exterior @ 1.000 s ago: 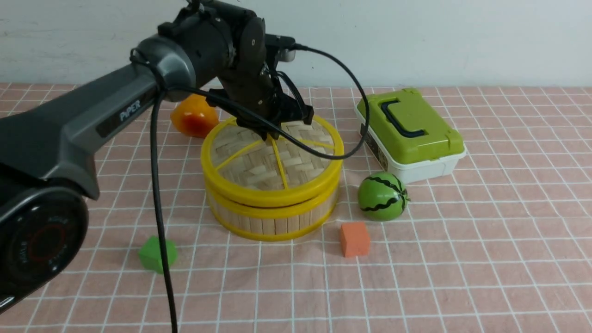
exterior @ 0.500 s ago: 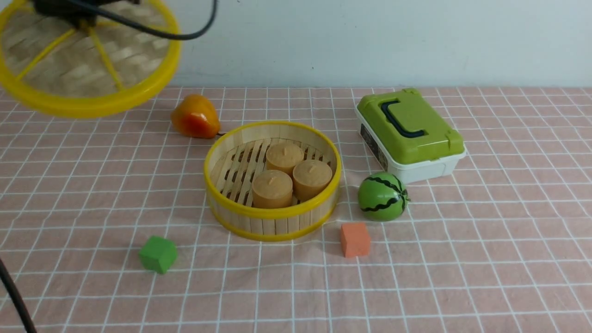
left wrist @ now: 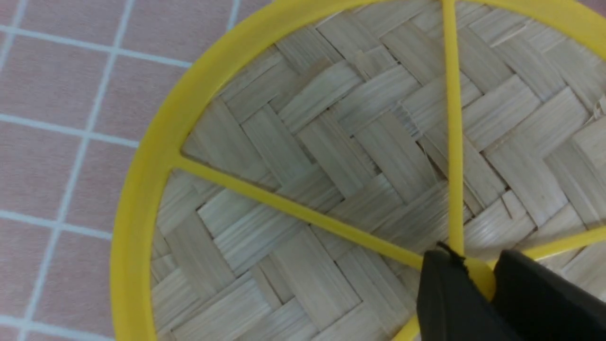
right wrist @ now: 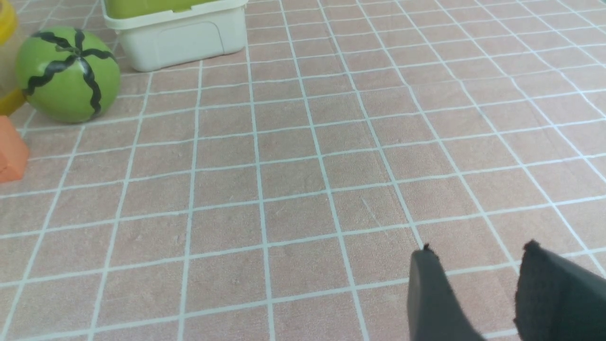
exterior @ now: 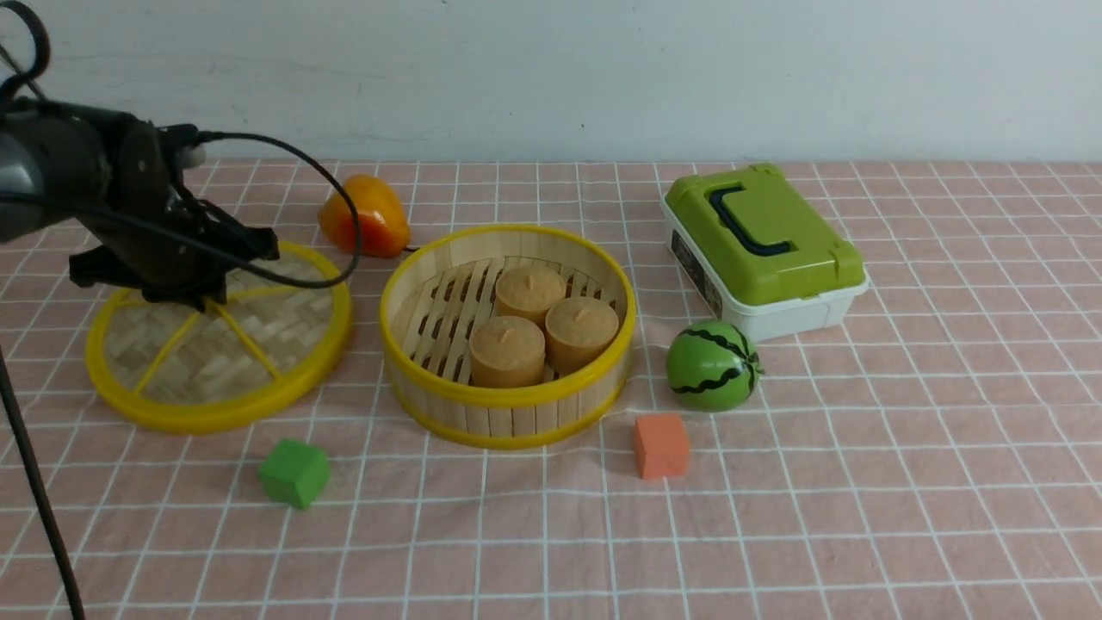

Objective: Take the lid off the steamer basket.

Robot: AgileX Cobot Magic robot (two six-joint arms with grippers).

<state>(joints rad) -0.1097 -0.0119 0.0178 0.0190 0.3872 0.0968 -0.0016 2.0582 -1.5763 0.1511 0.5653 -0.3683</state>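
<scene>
The lid, a woven bamboo disc with a yellow rim and spokes, is held just above the cloth to the left of the steamer basket. My left gripper is shut on the lid's yellow centre knob; the wrist view shows both black fingers pinching it. The basket stands uncovered in the middle, with three tan round buns on its slatted floor. My right gripper is open and empty above bare cloth; it is out of the front view.
An orange-yellow toy fruit lies behind the basket. A green-topped white box, a toy watermelon and an orange cube are to its right. A green cube sits in front of the lid.
My left gripper lifted the lid off the basket, carried it up and left, and is now lowering it towards the cloth left of the basket. The buns came into view.
</scene>
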